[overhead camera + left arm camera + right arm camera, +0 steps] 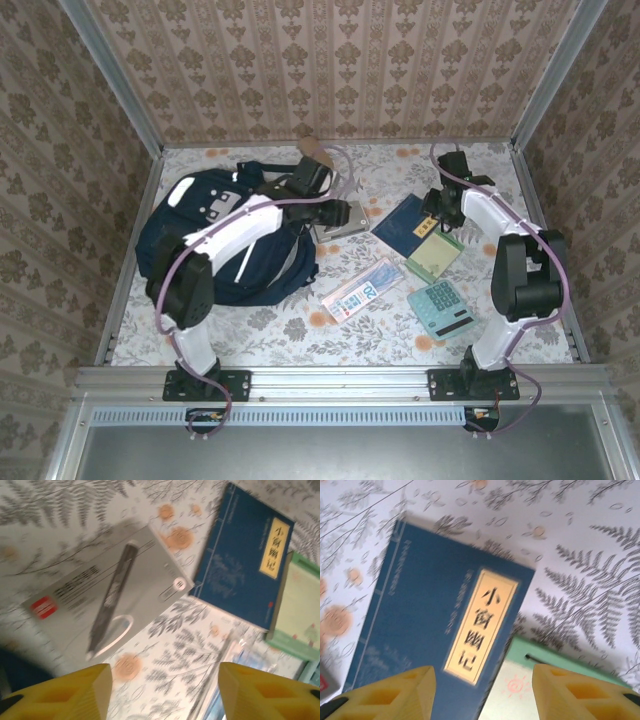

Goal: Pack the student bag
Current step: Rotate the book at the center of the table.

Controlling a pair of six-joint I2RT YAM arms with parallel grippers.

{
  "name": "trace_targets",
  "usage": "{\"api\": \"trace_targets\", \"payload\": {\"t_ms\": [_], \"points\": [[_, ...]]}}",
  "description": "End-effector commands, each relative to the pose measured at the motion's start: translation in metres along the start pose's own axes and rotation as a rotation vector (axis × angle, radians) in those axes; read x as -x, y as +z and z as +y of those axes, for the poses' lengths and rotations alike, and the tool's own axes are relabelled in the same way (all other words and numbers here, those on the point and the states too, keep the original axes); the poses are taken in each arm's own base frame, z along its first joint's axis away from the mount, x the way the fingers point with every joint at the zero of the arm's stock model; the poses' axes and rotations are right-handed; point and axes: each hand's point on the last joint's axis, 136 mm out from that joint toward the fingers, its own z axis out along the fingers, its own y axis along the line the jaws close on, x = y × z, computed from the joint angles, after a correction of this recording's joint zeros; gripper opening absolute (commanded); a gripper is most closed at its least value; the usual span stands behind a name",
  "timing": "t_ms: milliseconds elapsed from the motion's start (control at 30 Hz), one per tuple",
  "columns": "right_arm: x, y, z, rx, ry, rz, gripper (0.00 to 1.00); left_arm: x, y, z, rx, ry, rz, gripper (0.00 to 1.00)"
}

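The student bag [165, 240] slumps on the left side of the floral table [290, 335]. The left arm [235, 232] reaches right across the top of it, so the left gripper [162, 692] hangs with its yellow fingers spread and nothing between them, above a grey pen box [110, 605] lying just beside the bag. The right gripper [482, 690] is spread and empty too, poised over a blue book [430, 630] with a green notepad [560, 680] right against it. Nearer the arms lie a clear pencil pouch [362, 288] and a teal calculator [445, 308], both apart from the bag.
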Motion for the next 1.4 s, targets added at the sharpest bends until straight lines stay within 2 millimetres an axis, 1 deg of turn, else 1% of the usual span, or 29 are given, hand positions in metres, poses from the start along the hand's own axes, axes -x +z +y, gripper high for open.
{"api": "trace_targets", "payload": {"t_ms": [0, 33, 67, 133, 267, 333, 400, 467, 633, 700, 800, 900, 1000, 1067, 1167, 1200, 1367], "points": [[0.011, 0.017, -0.008, -0.015, 0.041, -0.005, 0.55, 0.027, 0.015, -0.037, -0.114, 0.044, -0.063, 0.66], [0.009, 0.021, -0.009, -0.012, 0.047, 0.007, 0.55, 0.030, 0.024, -0.043, -0.128, 0.057, -0.058, 0.69], [0.007, 0.026, -0.011, -0.016, 0.054, 0.019, 0.55, 0.031, 0.031, -0.048, -0.135, 0.067, -0.053, 0.69], [0.010, 0.035, -0.010, 0.002, 0.066, 0.013, 0.55, 0.033, 0.050, -0.058, -0.155, 0.084, -0.036, 0.69], [0.005, 0.053, -0.007, 0.050, 0.096, 0.059, 0.55, 0.039, 0.088, -0.067, -0.183, 0.067, -0.005, 0.68], [0.004, 0.059, -0.002, 0.073, 0.095, 0.078, 0.55, 0.039, 0.106, -0.068, -0.194, 0.051, 0.013, 0.67], [0.004, 0.065, 0.007, 0.119, 0.095, 0.101, 0.54, 0.036, 0.122, -0.066, -0.187, 0.041, 0.042, 0.67], [0.004, 0.070, 0.020, 0.182, 0.096, 0.127, 0.53, 0.033, 0.132, -0.061, -0.167, 0.031, 0.066, 0.67], [0.003, 0.082, 0.043, 0.248, 0.092, 0.175, 0.52, 0.028, 0.141, -0.046, -0.135, -0.003, 0.083, 0.67], [0.005, 0.084, 0.056, 0.292, 0.085, 0.183, 0.53, 0.026, 0.143, -0.038, -0.114, -0.022, 0.094, 0.67], [0.012, 0.082, 0.063, 0.310, 0.083, 0.166, 0.53, 0.019, 0.147, -0.021, -0.054, -0.056, 0.116, 0.67], [0.015, 0.073, 0.065, 0.313, 0.086, 0.159, 0.54, 0.010, 0.154, -0.011, -0.056, -0.094, 0.150, 0.66], [0.015, 0.059, 0.064, 0.286, 0.060, 0.131, 0.54, 0.005, 0.156, -0.007, -0.048, -0.107, 0.173, 0.63], [0.011, 0.050, 0.058, 0.248, 0.054, 0.120, 0.54, 0.000, 0.156, -0.002, -0.017, -0.116, 0.191, 0.61], [-0.003, 0.045, 0.051, 0.202, 0.049, 0.145, 0.54, -0.007, 0.157, 0.000, -0.011, -0.129, 0.221, 0.60], [-0.011, 0.044, 0.047, 0.179, 0.045, 0.167, 0.53, -0.007, 0.157, -0.001, -0.015, -0.131, 0.225, 0.59], [-0.036, 0.042, 0.033, 0.085, 0.036, 0.213, 0.53, -0.015, 0.160, 0.000, 0.000, -0.138, 0.258, 0.59]]}}
